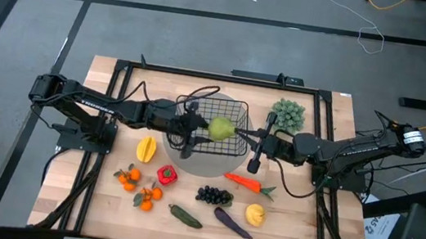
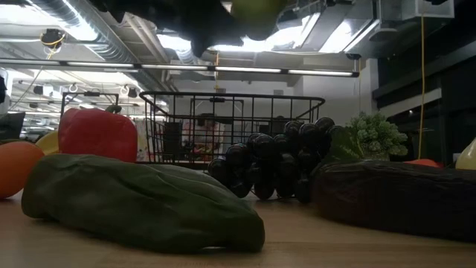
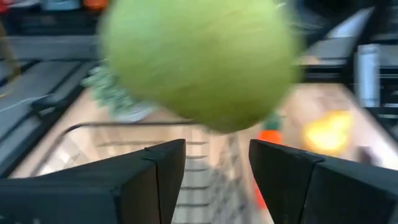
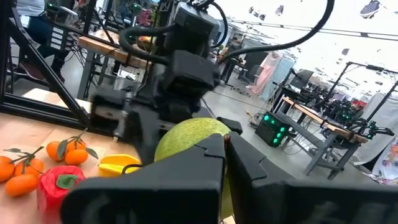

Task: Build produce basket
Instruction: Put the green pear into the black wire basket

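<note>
Nearest me, the green cucumber (image 2: 141,201) and dark grapes (image 2: 275,160) lie on the table in front of the basket (image 1: 211,123). Over the basket, the left gripper (image 3: 214,171) stands released, the green apple (image 1: 222,128) just beyond its fingertips. The right gripper (image 1: 254,165), clenched, waits beside the basket.

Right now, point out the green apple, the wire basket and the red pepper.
green apple (image 1: 221,127): high view, middle of the fruit.
wire basket (image 1: 241,105): high view, far right corner of its rim.
red pepper (image 1: 167,174): high view, centre of its body.
</note>
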Controlling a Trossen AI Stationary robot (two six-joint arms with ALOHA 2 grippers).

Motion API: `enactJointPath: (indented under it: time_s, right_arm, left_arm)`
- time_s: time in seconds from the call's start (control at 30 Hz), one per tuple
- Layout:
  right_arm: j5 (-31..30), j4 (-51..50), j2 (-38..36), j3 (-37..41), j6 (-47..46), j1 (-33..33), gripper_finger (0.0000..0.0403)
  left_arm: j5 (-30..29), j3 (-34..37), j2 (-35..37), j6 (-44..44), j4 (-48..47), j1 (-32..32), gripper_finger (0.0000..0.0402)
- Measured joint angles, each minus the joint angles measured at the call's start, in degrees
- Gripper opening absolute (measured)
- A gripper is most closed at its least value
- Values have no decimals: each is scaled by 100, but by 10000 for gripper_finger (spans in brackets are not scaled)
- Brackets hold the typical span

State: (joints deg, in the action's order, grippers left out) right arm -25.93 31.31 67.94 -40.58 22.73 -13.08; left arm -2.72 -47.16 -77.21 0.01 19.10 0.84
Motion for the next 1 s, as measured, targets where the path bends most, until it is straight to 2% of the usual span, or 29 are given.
enactJointPath:
  time_s: [0.1, 0.43, 1.0]
  right_arm:
    - [-2, 13, 0, 0, 3, -1, 0]
    - [0, 0, 0, 0, 3, -2, 0]
    - [166, 81, 0, 0, -12, -4, 0]
  left_arm:
    - [404, 0, 0, -11, 110, -8, 168]
    - [-243, 0, 0, -97, 167, -13, 168]
    - [-256, 0, 2, 212, 41, -13, 165]
